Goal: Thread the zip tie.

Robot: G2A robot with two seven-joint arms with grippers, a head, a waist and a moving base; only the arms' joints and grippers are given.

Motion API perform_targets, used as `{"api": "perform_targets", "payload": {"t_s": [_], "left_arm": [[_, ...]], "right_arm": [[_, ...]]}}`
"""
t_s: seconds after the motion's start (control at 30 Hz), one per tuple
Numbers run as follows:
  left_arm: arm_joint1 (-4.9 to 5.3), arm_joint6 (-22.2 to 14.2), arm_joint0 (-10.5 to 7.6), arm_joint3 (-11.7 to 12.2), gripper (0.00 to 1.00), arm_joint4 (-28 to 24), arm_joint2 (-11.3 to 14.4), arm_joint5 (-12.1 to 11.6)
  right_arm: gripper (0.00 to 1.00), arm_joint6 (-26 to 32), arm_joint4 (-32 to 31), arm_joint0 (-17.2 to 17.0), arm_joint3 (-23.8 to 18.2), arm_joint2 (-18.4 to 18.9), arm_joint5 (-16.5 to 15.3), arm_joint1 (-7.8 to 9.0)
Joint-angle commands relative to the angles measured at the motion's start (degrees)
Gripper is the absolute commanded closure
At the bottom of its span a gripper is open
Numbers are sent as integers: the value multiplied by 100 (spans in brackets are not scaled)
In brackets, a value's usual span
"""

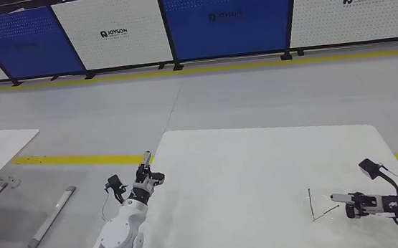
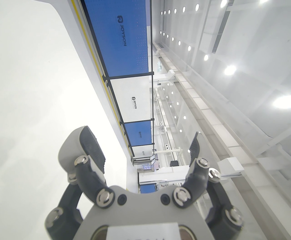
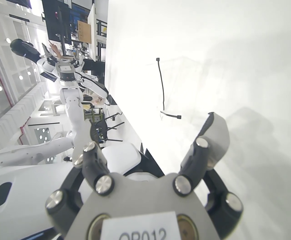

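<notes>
Right claw (image 3: 150,134) released, jaws spread wide, nothing in it. It sits near the long zip tie (image 3: 161,86) and points toward it. The long zip tie lies flat on the white table (image 3: 204,45), gently curved, with its square head at the end away from my claw and its tail end toward it. A short zip tie (image 3: 170,114) lies just beside that tail, angled off the long one, head nearest my claw; can't tell if they touch. Left claw (image 2: 141,141) also released and empty, well apart from the long zip tie with most of the table between, pointing out at the room. Step in hand, my read: first pickup, nothing threaded yet. To do it well, I should pick one tie and come down over the strap a little way from the head, jaws crosswise to it. Close right at table level, since a thin flat strap will likely slip a high pinch. Stay off the neighbouring tie so both don't drag. Leave the tail free, bring the left claw in for the head, then line the tip up with the slot.
</notes>
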Motion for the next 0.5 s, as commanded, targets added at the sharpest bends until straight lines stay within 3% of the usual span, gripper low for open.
{"api": "perform_targets", "payload": {"t_s": [0.0, 0.47], "left_arm": [[0, 0, 0, 0, 0, 0, 0, 0], [0, 0, 0, 0, 0, 0, 0, 0]], "right_arm": [[0, -149, -15, 61, 70, -64, 80, -13], [0, -402, -71, -31, 68, -113, 115, -11]]}}
